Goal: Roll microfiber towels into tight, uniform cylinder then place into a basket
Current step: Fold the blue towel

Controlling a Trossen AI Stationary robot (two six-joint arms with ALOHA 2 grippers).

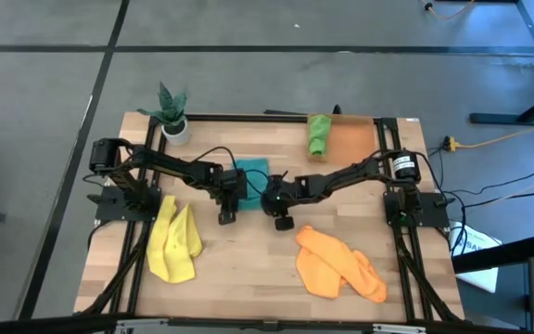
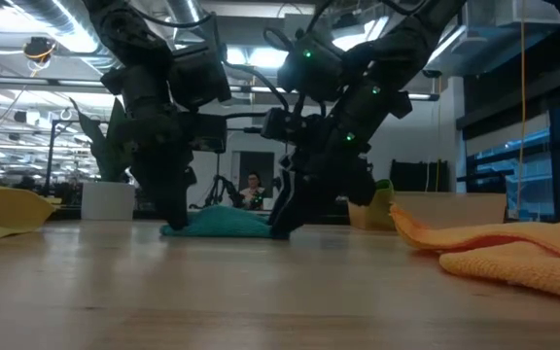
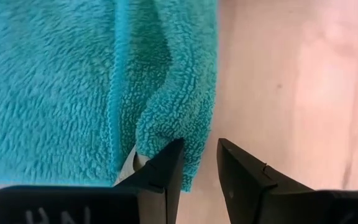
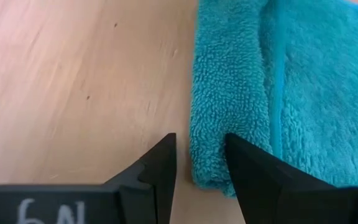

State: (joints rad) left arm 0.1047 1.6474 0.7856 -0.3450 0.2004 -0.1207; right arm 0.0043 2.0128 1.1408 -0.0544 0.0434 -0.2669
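Note:
A teal towel point(image 1: 252, 171) lies flat at the table's middle, and its near edge is turned over into a thick fold point(image 3: 179, 93). My left gripper point(image 3: 199, 163) stands at the fold's left end and my right gripper point(image 4: 201, 158) at its right end. Both point steeply down, open, with the fold's end in the gap. In the low view their tips are down at the tabletop on either side of the towel point(image 2: 224, 224). A green towel point(image 1: 318, 134) lies rolled in the orange basket point(image 1: 355, 139). The yellow towel point(image 1: 174, 243) and the orange towel point(image 1: 338, 265) lie loose near the front. My left gripper has the fold's left end corner point(image 3: 188, 155) between its fingers, from above and slanting down. One finger point(image 3: 166, 165) lies against the cloth and a strip of table shows before the other. My right gripper straddles the fold's right end point(image 4: 210, 155) the same way. One finger point(image 4: 247, 168) meets the cloth. The towel lies on the table.
A small potted plant point(image 1: 172, 116) stands at the far left corner. Black frame rails run along the table's left and right sides. Bare wood lies between the yellow and orange towels at the front.

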